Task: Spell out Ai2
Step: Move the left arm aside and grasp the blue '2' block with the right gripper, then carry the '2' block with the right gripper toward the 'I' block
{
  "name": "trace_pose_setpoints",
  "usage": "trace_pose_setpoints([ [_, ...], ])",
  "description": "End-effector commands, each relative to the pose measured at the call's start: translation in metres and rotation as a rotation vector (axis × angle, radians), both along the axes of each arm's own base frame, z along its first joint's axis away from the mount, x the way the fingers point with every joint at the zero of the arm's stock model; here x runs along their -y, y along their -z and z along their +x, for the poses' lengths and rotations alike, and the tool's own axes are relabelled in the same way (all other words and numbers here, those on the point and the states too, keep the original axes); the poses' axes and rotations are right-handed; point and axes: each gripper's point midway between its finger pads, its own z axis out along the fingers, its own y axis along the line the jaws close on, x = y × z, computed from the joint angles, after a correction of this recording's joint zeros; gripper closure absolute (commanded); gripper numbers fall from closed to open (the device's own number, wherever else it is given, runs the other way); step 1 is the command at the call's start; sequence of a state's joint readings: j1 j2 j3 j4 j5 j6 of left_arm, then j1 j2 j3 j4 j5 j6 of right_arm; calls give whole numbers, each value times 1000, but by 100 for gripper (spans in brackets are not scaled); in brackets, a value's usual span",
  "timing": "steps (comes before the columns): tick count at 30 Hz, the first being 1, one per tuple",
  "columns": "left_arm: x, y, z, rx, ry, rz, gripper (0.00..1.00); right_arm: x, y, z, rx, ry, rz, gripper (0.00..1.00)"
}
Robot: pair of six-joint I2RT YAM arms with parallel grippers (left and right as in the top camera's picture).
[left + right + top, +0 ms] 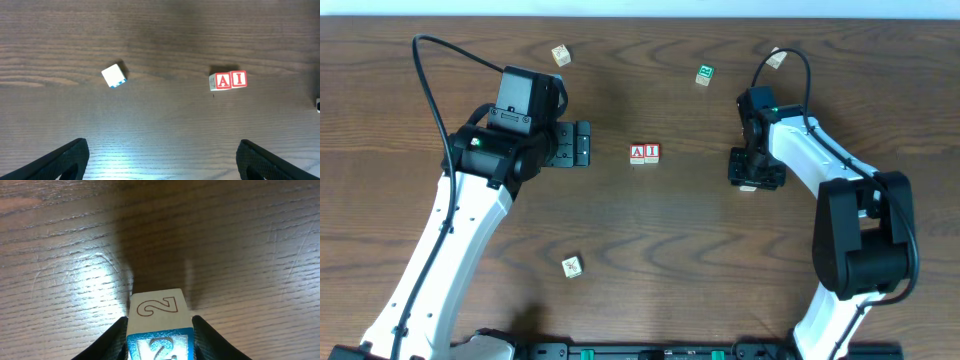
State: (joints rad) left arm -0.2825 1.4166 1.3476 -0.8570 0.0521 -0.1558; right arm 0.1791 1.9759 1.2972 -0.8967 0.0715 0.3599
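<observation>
Your main risk is the set-down. The A cube [638,153] and I cube [652,153] sit touching, side by side in the middle of the table. The 2 cube [156,307] has to land just beside the I on the side toward the right edge. If you come in too low or too close, it may shove the I and break the pair apart. Watch its turn too: the top face shows a blue 2 and the face toward the wrist camera an outlined 2, so a twist in the grip could leave the digit skewed against the letters. The hold may be slight, with the fingers on two opposite faces only, so a quick swing might let the cube slip.

Your right tool [757,172], well toward the right edge, is closing on the 2 cube, with a finger at each side. I cannot tell whether the cube is off the table yet. Your left tool [578,144] stands wide open and empty, near the A cube but apart from it
</observation>
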Motion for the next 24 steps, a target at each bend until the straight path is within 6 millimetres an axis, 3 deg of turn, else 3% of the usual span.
trace_pose_setpoints([
  [1,-1,-8,2,23,7,11,5,0,-6,6,24,-9,-18,60],
  [4,-1,-8,2,23,7,11,5,-2,-6,4,18,-13,-13,63],
  [6,-1,-8,2,24,7,11,5,-4,-6,4,17,-13,-11,78],
  [17,-1,-8,2,24,7,11,5,-27,-7,10,47,-32,61,79],
  [24,-5,-8,4,32,-7,31,5,-64,-16,30,115,-26,218,78],
])
